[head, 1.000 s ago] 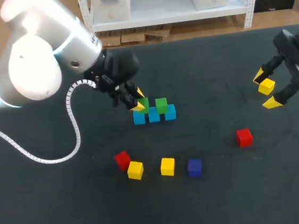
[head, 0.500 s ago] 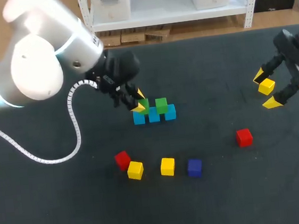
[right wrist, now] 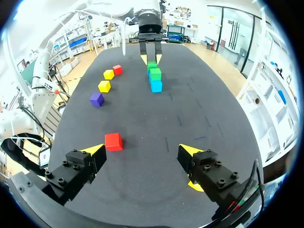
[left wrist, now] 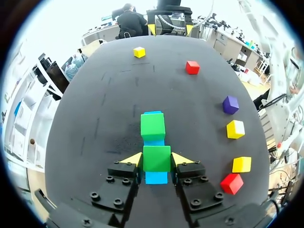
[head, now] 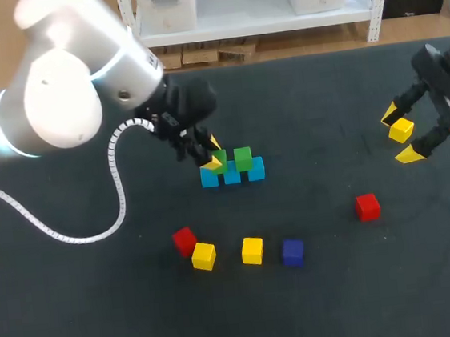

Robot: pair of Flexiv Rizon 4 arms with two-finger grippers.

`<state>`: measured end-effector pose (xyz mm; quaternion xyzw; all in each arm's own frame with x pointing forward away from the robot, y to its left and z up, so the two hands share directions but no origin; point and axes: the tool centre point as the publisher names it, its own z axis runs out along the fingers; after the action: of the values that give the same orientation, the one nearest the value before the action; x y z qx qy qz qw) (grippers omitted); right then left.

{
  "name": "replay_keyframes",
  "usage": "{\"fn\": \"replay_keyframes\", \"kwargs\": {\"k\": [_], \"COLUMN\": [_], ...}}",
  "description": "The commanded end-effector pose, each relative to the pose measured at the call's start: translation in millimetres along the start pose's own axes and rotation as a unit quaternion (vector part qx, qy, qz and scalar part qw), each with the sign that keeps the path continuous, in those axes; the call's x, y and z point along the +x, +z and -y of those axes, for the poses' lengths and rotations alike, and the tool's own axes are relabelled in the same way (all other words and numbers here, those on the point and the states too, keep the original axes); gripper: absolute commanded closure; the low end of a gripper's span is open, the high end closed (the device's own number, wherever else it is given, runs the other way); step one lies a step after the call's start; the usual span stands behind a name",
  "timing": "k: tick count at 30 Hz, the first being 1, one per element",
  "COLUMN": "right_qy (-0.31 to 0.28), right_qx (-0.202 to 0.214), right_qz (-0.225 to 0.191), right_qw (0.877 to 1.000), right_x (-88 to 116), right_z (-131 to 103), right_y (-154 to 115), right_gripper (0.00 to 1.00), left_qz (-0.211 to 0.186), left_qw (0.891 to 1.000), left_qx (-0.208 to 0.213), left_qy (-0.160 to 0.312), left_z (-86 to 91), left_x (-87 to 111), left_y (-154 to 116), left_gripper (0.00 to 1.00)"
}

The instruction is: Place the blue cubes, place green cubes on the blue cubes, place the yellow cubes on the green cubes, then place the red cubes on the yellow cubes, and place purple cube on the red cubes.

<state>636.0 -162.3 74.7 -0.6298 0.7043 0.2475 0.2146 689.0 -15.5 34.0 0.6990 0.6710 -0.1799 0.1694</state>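
Left fingers (left wrist: pixel 132 160) shifted slightly rightward, clasping green cube (left wrist: pixel 156 158)

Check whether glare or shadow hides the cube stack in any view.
Head view: glare on the left arm only; blue cubes and green cubes evenly lit, the left gripper covering part of one. Left wrist view: no glare on the gripped green cube. Right wrist view: stack evenly lit, far ahead.
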Motion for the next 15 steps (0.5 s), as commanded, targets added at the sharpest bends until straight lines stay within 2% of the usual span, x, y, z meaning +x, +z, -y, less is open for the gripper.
{"fn": "replay_keyframes", "kwargs": {"k": [1,15], "right_qy": [0.0,0.0], "right_qx": [0.0,0.0], "right_qz": [0.001,0.001], "right_qw": [1.0,1.0], "right_x": [0.4,0.4], "right_z": [-0.5,-0.5], "right_y": [-0.1,-0.1], "right_gripper": [0.0,0.0], "left_qz": [-0.006,-0.015], "left_qw": [1.0,1.0], "left_qx": [0.002,-0.008], "left_qy": [-0.004,-0.015], "left_z": [-2.9,-3.3], "left_x": [-2.0,4.1], "left_y": [1.7,-2.4], "left_gripper": [1.0,1.0]}}
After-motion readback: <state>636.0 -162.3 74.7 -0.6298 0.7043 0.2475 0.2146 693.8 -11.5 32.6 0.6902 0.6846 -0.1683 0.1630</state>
